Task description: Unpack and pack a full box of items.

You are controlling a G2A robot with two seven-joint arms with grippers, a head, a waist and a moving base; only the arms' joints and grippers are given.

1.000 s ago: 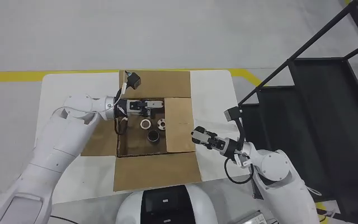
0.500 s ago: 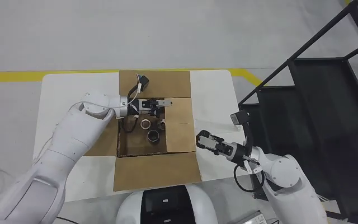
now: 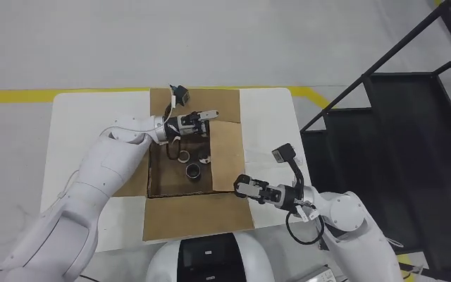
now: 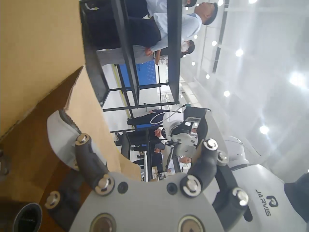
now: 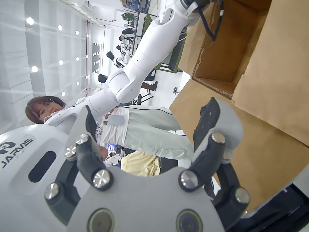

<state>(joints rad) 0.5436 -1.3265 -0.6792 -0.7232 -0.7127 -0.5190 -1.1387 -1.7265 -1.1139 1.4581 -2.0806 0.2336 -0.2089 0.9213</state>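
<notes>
Left pincer (image 3: pixel 210 114) hangs spread over the box (image 3: pixel 163 182) toward the far edge of the bench (image 3: pixel 84 127); right pincer (image 3: pixel 239 187), also spread, sits beside a flap (image 3: pixel 227 158) — snagging it could drag the box.

Printed matter. A dark wordmark (image 4: pixel 266 204) with a round emblem is running along a white robot housing (image 4: pixel 260 182) in the left wrist view. The same kind of mark (image 5: pixel 16 151) is lying slantwise on a white shell (image 5: pixel 36 141) in the right wrist view. It is a maker's name and is left untranscribed here. Small pale lettering is showing on a blue panel (image 4: pixel 144 73) in the room behind, too small to read.
</notes>
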